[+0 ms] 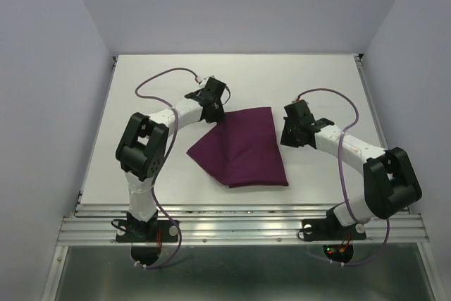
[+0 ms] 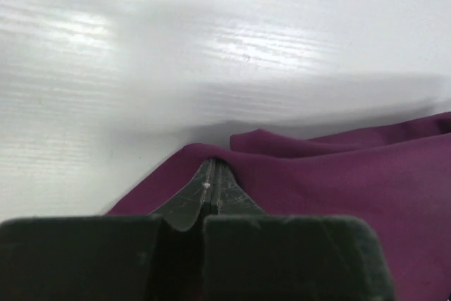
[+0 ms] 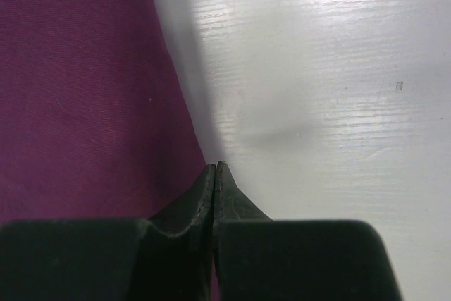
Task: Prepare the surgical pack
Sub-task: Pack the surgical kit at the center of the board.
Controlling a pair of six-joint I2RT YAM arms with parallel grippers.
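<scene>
Left of centre in the top view, the left arm bends at the elbow and reaches up and right. Its pincer (image 2: 213, 174) is pressed together, tips nosed into the upper-left corner of the surgical pack (image 1: 243, 149); whether fabric is caught between them can't be told. The maroon cloth lies folded mid-frame on the white surface (image 1: 317, 79). To its right, the right arm angles in, pincer (image 3: 215, 168) pressed together at the cloth's right edge, tips hidden from above.
</scene>
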